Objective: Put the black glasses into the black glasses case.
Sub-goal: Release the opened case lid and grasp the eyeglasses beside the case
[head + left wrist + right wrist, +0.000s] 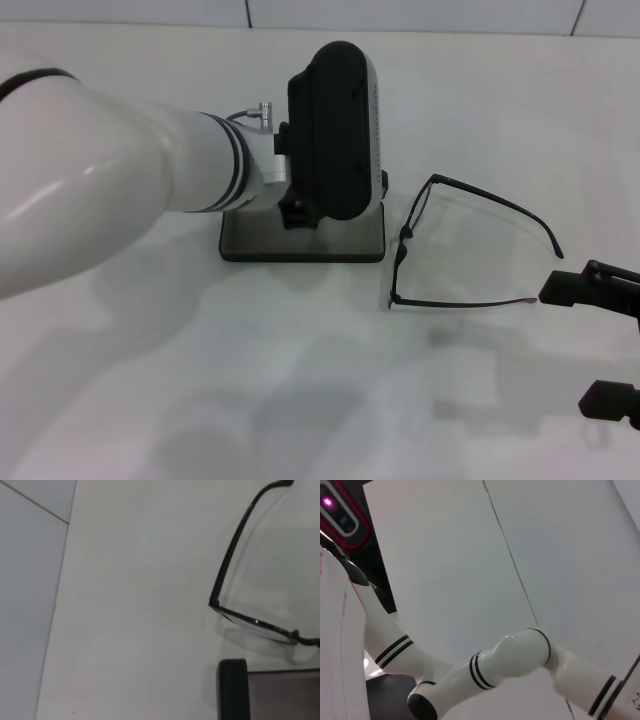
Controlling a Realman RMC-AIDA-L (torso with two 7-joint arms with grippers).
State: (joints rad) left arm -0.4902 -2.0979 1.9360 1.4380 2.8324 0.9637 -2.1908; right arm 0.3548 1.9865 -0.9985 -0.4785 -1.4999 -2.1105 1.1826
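Inspecting the black glasses (440,245): they lie unfolded on the white counter (300,380), temples spread, the front frame just beside the black glasses case (303,236). The case sits open, its grey lining exposed, largely hidden under my left end effector (335,130); I cannot tell whether its fingers are spread or pressed together. My right end effector (607,345) hovers spread at the temple tips, holding nothing. Risks, in my judgement: pinching one thin temple may twist the frame; unfolded temples may snag the case rim; the left arm crowds the drop zone.
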